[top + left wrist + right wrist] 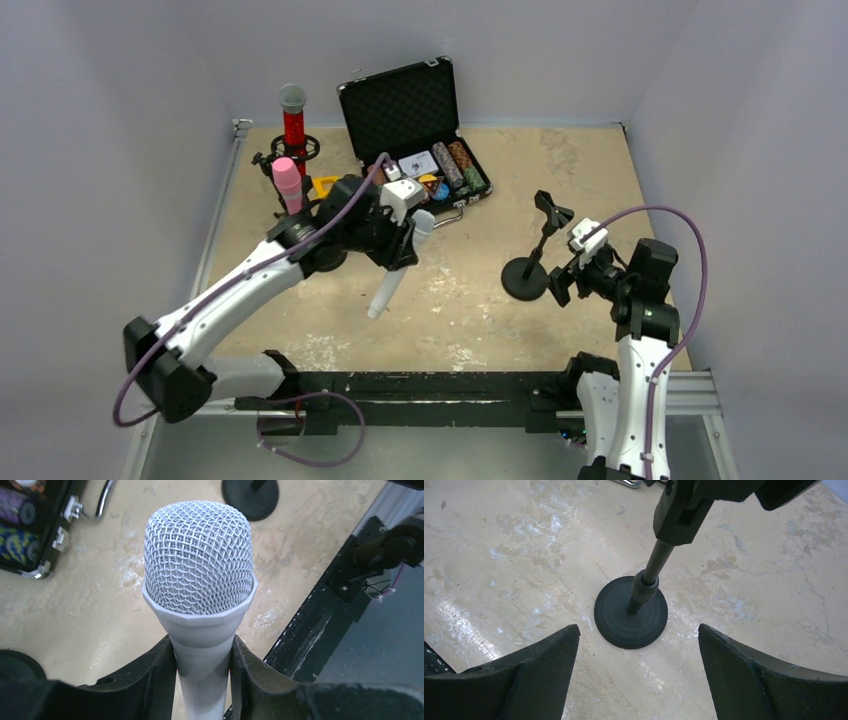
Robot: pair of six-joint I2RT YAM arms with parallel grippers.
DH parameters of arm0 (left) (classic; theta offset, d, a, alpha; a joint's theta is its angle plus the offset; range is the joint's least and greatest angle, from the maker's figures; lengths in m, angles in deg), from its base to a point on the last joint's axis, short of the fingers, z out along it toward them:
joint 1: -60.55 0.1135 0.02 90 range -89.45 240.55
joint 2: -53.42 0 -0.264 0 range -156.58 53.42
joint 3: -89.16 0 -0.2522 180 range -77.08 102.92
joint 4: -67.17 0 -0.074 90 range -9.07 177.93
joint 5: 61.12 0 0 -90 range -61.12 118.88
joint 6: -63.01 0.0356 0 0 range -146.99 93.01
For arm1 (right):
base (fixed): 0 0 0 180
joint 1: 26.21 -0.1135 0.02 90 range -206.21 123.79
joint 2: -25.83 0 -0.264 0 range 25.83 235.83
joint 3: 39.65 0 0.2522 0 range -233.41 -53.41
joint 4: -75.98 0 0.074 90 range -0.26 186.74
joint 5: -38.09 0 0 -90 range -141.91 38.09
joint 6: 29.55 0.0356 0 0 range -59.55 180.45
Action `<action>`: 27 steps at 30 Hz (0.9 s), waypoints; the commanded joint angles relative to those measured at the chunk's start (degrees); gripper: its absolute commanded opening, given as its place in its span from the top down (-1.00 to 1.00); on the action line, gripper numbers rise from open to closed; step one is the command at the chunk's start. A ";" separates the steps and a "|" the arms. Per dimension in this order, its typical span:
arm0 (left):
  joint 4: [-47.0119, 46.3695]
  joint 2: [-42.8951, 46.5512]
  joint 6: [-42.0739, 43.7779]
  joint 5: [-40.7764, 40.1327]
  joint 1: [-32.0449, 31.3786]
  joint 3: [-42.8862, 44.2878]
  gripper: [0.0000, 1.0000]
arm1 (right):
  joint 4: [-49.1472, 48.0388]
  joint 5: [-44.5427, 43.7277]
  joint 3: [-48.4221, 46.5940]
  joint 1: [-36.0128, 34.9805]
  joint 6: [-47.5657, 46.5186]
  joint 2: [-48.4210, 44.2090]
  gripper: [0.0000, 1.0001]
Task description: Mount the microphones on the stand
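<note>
My left gripper [404,248] is shut on the white microphone [392,280] and holds it tilted above the table's middle left. In the left wrist view the gripper [202,661] clamps the white handle just under the mesh head [199,557]. The glittery red microphone [293,122] and the pink microphone [287,184] stand upright in stands at the back left. An empty black stand [532,258] with a clip [552,209] is right of centre. My right gripper [560,283] is open and empty beside it; in the right wrist view the gripper [638,630] faces the stand's round base [630,612].
An open black case [405,105] with poker chips and cards lies at the back centre, and shows in the left wrist view [30,527]. A yellow object [325,185] sits near the pink microphone. A black rail [430,385] runs along the near edge. Grey walls enclose the table.
</note>
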 commanded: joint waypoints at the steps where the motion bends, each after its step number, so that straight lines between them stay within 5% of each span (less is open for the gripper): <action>1: -3.92 12.24 8.20 5.80 0.59 -5.43 1.00 | 3.77 3.79 -4.27 0.21 -5.86 0.86 -0.83; 8: -10.20 25.87 14.15 5.43 0.52 -15.35 1.00 | 7.58 5.96 -9.25 0.27 -8.23 5.99 -0.97; 15: -10.63 30.44 15.47 3.81 0.58 -17.29 1.00 | 18.61 10.15 -17.37 0.21 -16.53 12.05 -0.97; 27: -10.78 32.10 15.34 4.65 0.52 -17.48 1.00 | 9.43 6.76 -28.53 0.26 0.73 13.20 -0.97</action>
